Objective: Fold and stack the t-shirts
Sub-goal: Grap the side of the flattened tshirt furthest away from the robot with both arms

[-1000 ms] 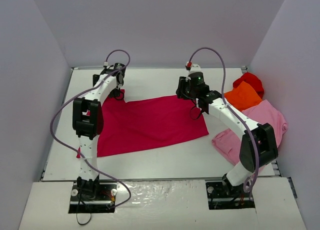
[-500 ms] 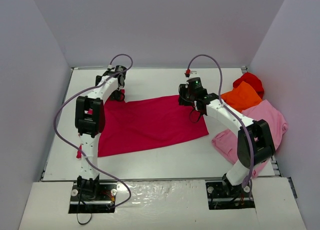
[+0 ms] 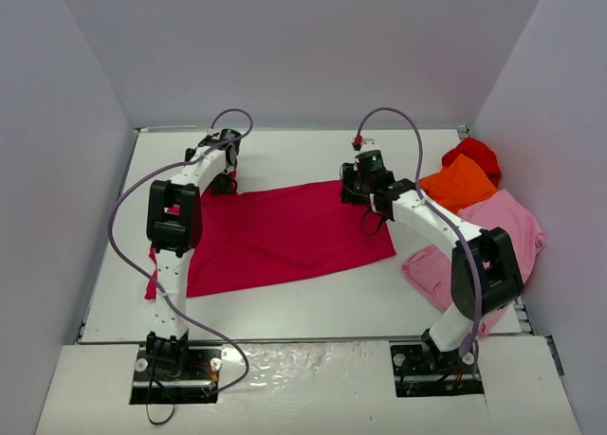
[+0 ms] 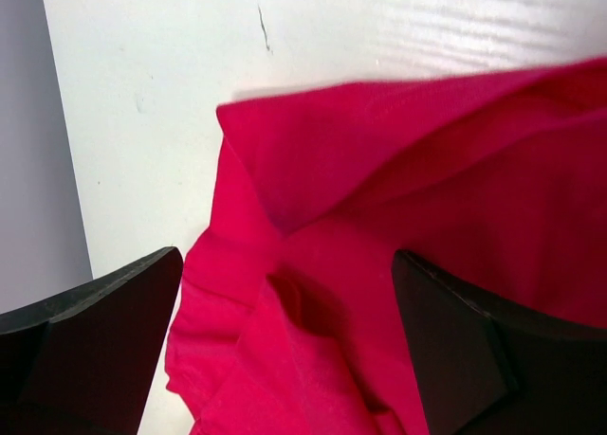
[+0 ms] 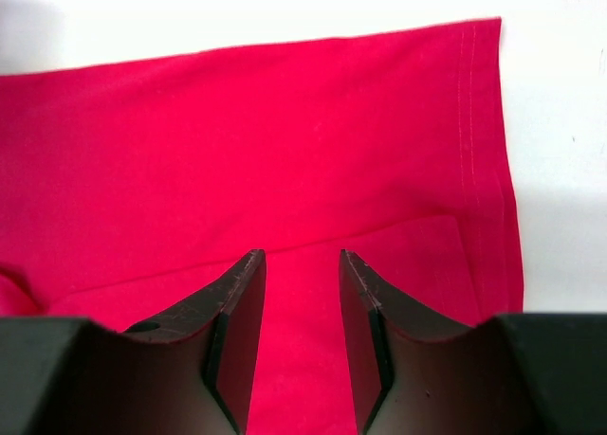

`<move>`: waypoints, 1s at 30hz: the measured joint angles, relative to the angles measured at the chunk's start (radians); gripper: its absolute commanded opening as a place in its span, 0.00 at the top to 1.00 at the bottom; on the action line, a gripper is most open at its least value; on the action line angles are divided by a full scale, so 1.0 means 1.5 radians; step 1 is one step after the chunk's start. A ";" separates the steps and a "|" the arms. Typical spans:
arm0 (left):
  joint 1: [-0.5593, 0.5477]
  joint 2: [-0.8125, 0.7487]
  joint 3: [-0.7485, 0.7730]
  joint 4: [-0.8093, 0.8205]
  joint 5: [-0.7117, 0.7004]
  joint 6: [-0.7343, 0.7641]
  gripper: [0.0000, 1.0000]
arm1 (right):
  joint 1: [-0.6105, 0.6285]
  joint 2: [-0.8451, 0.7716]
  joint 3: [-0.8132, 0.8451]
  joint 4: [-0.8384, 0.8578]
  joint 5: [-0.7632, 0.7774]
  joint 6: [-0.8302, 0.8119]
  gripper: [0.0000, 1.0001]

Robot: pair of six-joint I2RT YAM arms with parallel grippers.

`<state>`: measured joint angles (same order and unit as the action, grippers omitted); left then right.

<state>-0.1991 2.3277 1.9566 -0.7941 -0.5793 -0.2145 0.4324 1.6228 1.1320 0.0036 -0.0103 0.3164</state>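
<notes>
Left gripper (image 4: 285, 307) gapes wide over the bunched far-left corner of the crimson t-shirt (image 3: 285, 234). Right gripper (image 5: 301, 260) is narrow, jaws slightly parted above its far-right edge. The shirt lies flat mid-counter (image 3: 313, 155), with the orange shirt (image 3: 462, 181), pink shirt (image 3: 493, 228) and red shirt (image 3: 474, 153) heaped on the right.

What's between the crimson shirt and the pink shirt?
Top view: just a narrow strip of bare table separates the crimson shirt and pink shirt; they don't touch.

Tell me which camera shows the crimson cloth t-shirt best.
The top external view: nearly the whole crimson cloth t-shirt lies spread on the white table. The left wrist view shows only a bunched corner; the right wrist only a hemmed edge.
</notes>
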 measured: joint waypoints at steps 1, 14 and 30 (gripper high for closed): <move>0.002 0.006 0.009 0.000 0.000 0.001 0.11 | 0.000 -0.002 -0.004 -0.002 0.001 0.000 0.66; 0.023 0.061 0.096 -0.012 0.000 0.003 0.19 | -0.002 -0.034 -0.025 -0.015 0.025 -0.002 0.73; 0.026 0.063 0.099 -0.012 0.015 0.004 0.30 | -0.004 -0.034 -0.030 -0.030 0.028 -0.003 0.83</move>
<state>-0.1608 2.4218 2.1056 -0.8120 -0.5571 -0.2089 0.4259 1.5719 1.0870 -0.0421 0.0318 0.3126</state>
